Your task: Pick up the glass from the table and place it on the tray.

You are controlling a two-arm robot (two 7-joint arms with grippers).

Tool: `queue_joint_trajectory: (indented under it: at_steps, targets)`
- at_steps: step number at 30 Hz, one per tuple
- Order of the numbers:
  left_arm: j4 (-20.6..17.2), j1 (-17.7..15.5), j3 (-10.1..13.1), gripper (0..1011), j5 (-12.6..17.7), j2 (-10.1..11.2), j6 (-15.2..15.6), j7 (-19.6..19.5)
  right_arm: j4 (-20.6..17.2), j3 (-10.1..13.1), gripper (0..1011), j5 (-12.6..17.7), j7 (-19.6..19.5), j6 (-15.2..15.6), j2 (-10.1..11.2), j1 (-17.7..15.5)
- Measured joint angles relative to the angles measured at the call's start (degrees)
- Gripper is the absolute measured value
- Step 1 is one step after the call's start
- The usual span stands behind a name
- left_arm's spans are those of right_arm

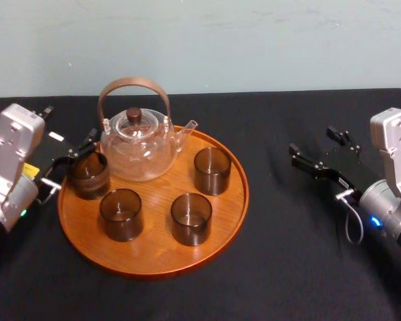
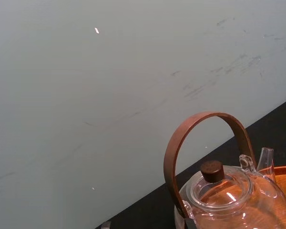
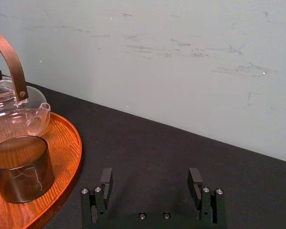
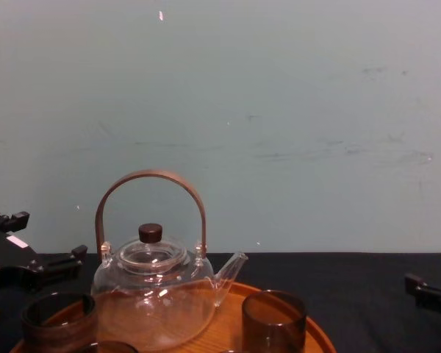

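Left gripper (image 4: pixel 38 239) hangs at the left edge of the tray (image 1: pixel 154 262), just behind the glass (image 1: pixel 88 175). From the chest view its two black fingers look spread wide, with nothing between them. The glass stands upright on the tray just inside the left rim, close beside the teapot (image 1: pixel 137 146). It is dark and smoky, and it looks empty.

Three more dark glasses share the tray. One is in front of the first (image 1: pixel 121 214), one is at the front middle (image 1: pixel 190 219), and one is to the right near the teapot's spout (image 1: pixel 212 170). All are upright and apart from each other, and they appear empty too. The teapot is clear glass with a brown bow handle and a dark knob on its lid. It sits at the back of the tray, and I see no liquid in it.

Right gripper (image 3: pixel 151 180) hovers low over the black table (image 1: pixel 307 267), well apart from the tray on its right side. Its fingers are wide apart and hold nothing.
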Motion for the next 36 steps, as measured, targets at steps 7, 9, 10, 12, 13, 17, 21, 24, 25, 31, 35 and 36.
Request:
queue_joint_trajectory:
  at_steps: [7, 9, 10, 12, 13, 17, 21, 24, 25, 31, 35, 36]
  targets:
    - [0.0, 0.0, 0.0, 1001, 0.0, 0.0, 0.0, 0.0, 0.0, 0.0, 1002, 0.0, 0.0, 0.0, 0.0, 0.0]
    - [0.0, 0.0, 0.0, 1001, 0.0, 0.0, 0.0, 0.0, 0.0, 0.0, 1002, 0.0, 0.0, 0.0, 0.0, 0.0]
    - [0.0, 0.0, 0.0, 1001, 0.0, 0.0, 0.0, 0.0, 0.0, 0.0, 1002, 0.0, 0.0, 0.0, 0.0, 0.0]
    - [0.0, 0.0, 0.0, 1001, 0.0, 0.0, 0.0, 0.0, 0.0, 0.0, 1002, 0.0, 0.0, 0.0, 0.0, 0.0]
    - [0.0, 0.0, 0.0, 1001, 0.0, 0.0, 0.0, 0.0, 0.0, 0.0, 1002, 0.0, 0.0, 0.0, 0.0, 0.0]
    - [0.0, 0.0, 0.0, 1001, 0.0, 0.0, 0.0, 0.0, 0.0, 0.0, 1002, 0.0, 0.0, 0.0, 0.0, 0.0]
    - [0.0, 0.0, 0.0, 1001, 0.0, 0.0, 0.0, 0.0, 0.0, 0.0, 1002, 0.0, 0.0, 0.0, 0.0, 0.0]
    - [0.0, 0.0, 0.0, 1001, 0.0, 0.0, 0.0, 0.0, 0.0, 0.0, 1002, 0.0, 0.0, 0.0, 0.0, 0.0]
    - [0.0, 0.0, 0.0, 1001, 0.0, 0.0, 0.0, 0.0, 0.0, 0.0, 1002, 0.0, 0.0, 0.0, 0.0, 0.0]
    - [0.0, 0.0, 0.0, 1001, 0.0, 0.0, 0.0, 0.0, 0.0, 0.0, 1002, 0.0, 0.0, 0.0, 0.0, 0.0]
    - [0.0, 0.0, 0.0, 1001, 0.0, 0.0, 0.0, 0.0, 0.0, 0.0, 1002, 0.0, 0.0, 0.0, 0.0, 0.0]
    - [0.0, 0.0, 0.0, 1001, 0.0, 0.0, 0.0, 0.0, 0.0, 0.0, 1002, 0.0, 0.0, 0.0, 0.0, 0.0]
